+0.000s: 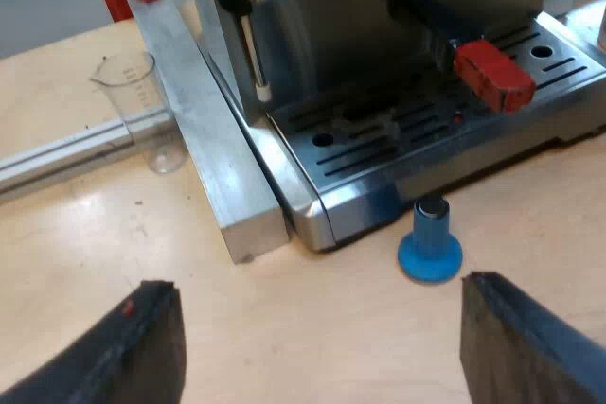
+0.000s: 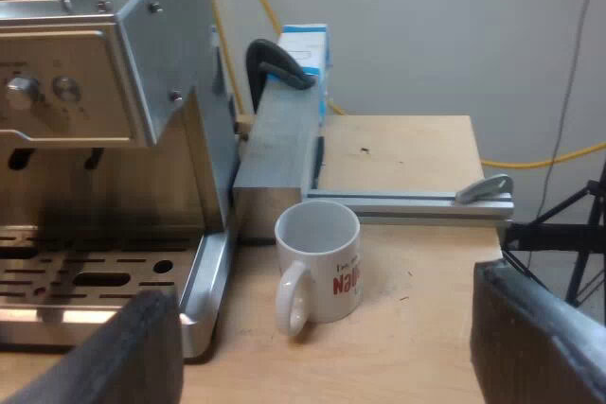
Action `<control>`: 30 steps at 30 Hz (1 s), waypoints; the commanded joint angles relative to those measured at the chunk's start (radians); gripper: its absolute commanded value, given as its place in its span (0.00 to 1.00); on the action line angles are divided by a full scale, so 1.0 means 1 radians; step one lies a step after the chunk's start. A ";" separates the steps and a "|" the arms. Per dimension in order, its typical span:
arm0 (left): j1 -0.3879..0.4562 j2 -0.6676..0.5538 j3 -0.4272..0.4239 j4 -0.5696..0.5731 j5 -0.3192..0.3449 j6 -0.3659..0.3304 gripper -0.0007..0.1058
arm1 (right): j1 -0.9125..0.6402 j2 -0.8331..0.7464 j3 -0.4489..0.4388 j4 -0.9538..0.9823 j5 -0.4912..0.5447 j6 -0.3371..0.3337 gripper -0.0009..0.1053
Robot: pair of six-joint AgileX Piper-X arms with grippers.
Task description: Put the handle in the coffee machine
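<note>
handle juts from the machine, red end toward the nearer left hand — spread, empty; right hand spread too.

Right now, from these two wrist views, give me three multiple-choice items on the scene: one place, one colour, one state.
1. Where does the blue tamper stand? A. on the table before the drip tray; B. on the drip tray; C. up on a shelf.
2. What colour is the end of the handle? A. green; B. red; C. white.
3. How is the left pincer? A. shut on the tamper; B. shut on the handle; C. open and empty.
Answers: 1 A, it stands on the wood by the tray's front; 2 B, the red end juts over the tray; 3 C, its fingers stand wide apart.
</note>
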 commanded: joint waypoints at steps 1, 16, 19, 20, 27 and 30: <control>-0.003 -0.143 -0.002 0.053 -0.001 0.002 0.60 | -0.004 -0.041 0.014 0.000 -0.016 -0.014 0.63; -0.039 -0.143 0.114 -0.346 -0.112 -0.107 0.60 | -0.004 -0.037 0.200 -0.271 -0.016 0.124 0.63; -0.045 -0.143 0.135 -0.378 -0.144 -0.115 0.60 | -0.004 -0.037 0.253 -0.333 -0.009 0.124 0.63; -0.066 -0.142 0.191 -0.431 -0.197 -0.115 0.60 | -0.004 -0.037 0.268 -0.351 -0.009 0.124 0.63; -0.120 -0.142 0.277 -0.435 -0.197 -0.115 0.60 | -0.004 -0.037 0.367 -0.382 -0.009 0.124 0.63; -0.132 -0.142 0.309 -0.435 -0.197 -0.115 0.60 | -0.004 -0.035 0.414 -0.382 -0.009 0.124 0.63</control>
